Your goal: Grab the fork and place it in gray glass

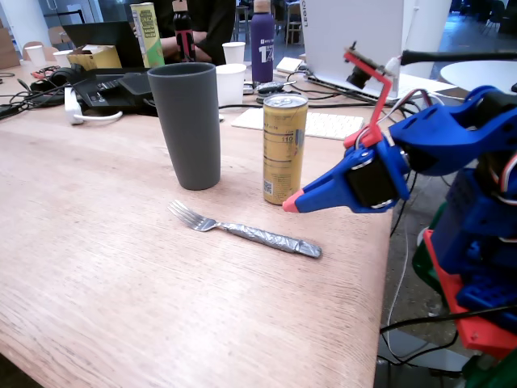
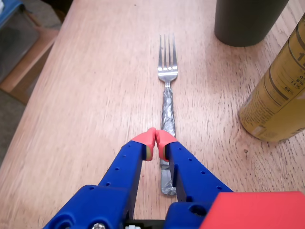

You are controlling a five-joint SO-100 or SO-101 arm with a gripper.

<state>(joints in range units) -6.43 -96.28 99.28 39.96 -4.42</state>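
The fork (image 1: 242, 231) lies flat on the wooden table (image 1: 97, 267), tines toward the left in the fixed view, its handle wrapped in crinkled gray tape. In the wrist view the fork (image 2: 167, 95) points away, tines far. The gray glass (image 1: 186, 125) stands upright behind the fork; only its base (image 2: 248, 21) shows at the top of the wrist view. My blue gripper (image 1: 291, 204) with red tips hovers above the handle end, to the right. Seen from the wrist, the gripper (image 2: 155, 143) is shut with its tips touching, holding nothing.
A gold-yellow drink can (image 1: 283, 148) stands just right of the glass, close to my gripper, and also at the right of the wrist view (image 2: 279, 100). Laptops, white cups (image 1: 230, 81), a purple bottle (image 1: 262, 40) and cables crowd the table's back. The table edge (image 1: 380, 323) runs beside the arm base.
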